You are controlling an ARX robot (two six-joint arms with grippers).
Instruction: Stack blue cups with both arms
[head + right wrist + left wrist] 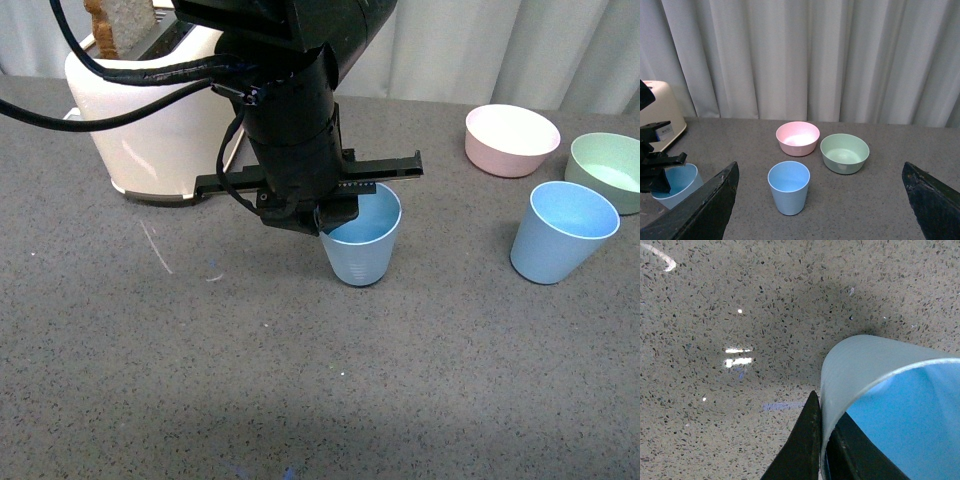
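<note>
Rim pinch: the left black gripper clamps the wall of the nearer light-blue tapered plastic cup, one finger inside, presumably for lifting; the second light-blue plastic cup stands upright, well apart; the right black gripper, spread wide, faces it.

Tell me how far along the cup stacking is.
Done: nothing stacked yet. In hand: the left hand pinches the rim of the middle cup, which looks to be standing on the table. Left: the right hand is open and empty, the second cup stands alone near the green bowl, and one cup must go into the other.
</note>
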